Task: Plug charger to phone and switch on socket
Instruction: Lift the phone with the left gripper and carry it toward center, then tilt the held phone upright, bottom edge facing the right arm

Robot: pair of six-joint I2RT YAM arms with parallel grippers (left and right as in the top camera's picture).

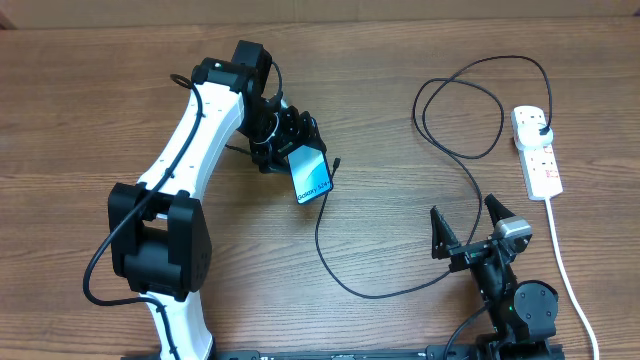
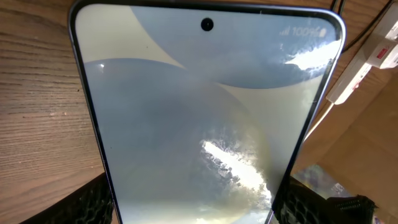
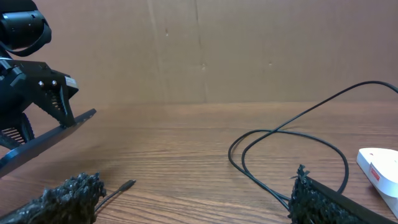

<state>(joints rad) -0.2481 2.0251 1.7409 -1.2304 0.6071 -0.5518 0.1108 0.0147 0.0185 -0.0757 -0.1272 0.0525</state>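
My left gripper (image 1: 290, 150) is shut on the phone (image 1: 312, 176), which has a light blue screen, and holds it tilted above the table left of centre. In the left wrist view the phone (image 2: 205, 118) fills the frame between the fingers. The charger, a thin black cable (image 1: 470, 175), loops from its white plug in the socket (image 1: 536, 150), a white power strip at the right, down across the table. Its connector tip (image 1: 338, 161) lies on the wood just right of the phone and shows in the right wrist view (image 3: 124, 185). My right gripper (image 1: 468, 228) is open and empty near the front right.
The socket's thick white cord (image 1: 566, 270) runs down the right side to the front edge. The socket also shows at the edge of the left wrist view (image 2: 367, 59) and the right wrist view (image 3: 380, 169). A brown cardboard wall (image 3: 199, 50) stands behind the table.
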